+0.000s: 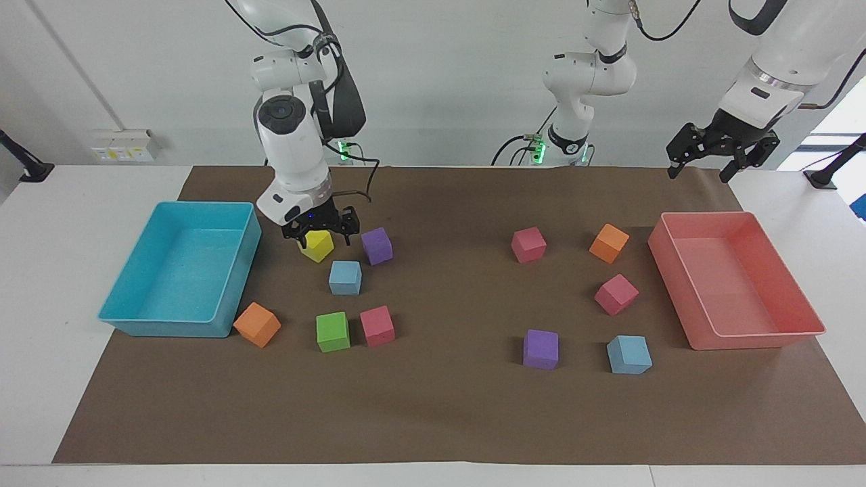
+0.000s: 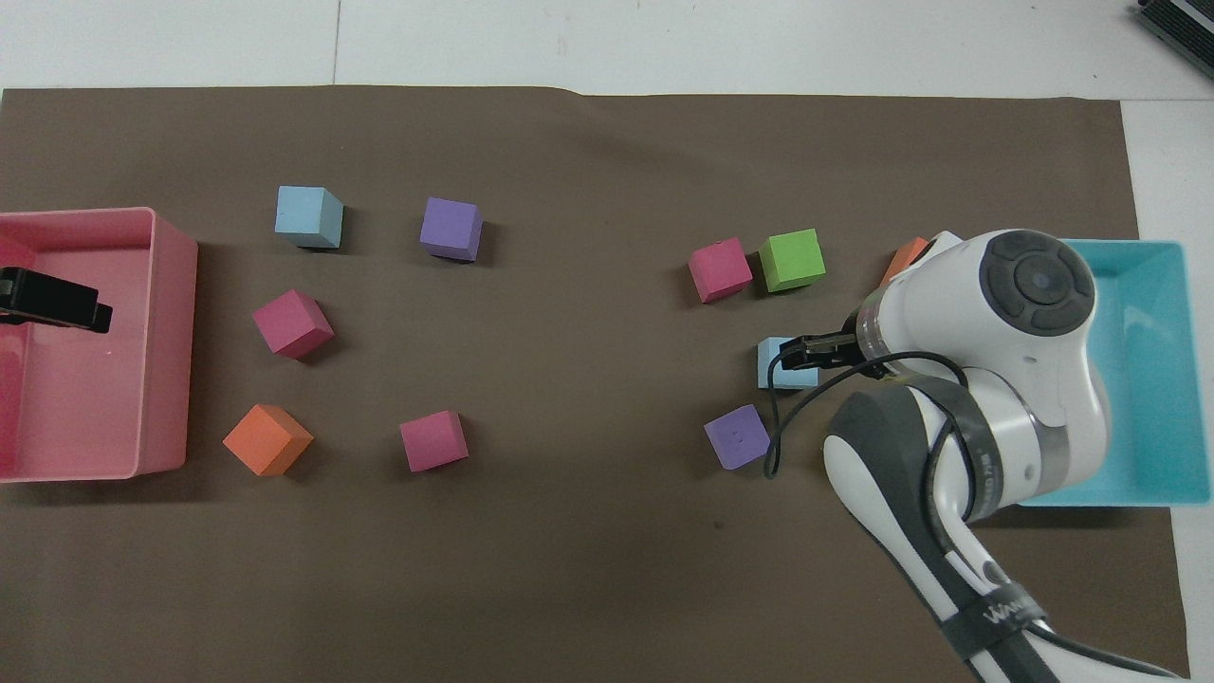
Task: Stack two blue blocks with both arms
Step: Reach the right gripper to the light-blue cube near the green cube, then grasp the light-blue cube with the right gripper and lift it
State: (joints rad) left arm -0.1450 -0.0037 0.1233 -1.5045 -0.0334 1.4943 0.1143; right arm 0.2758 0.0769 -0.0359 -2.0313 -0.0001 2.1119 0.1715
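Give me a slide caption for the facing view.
Right gripper, open, hangs above a blue block beside the yellow cube; left gripper waits over the pink bin.

Bright, even overhead light; soft short shadows beside the cubes on the brown mat. Sharp throughout, no blur. Daylight glare at one window edge.
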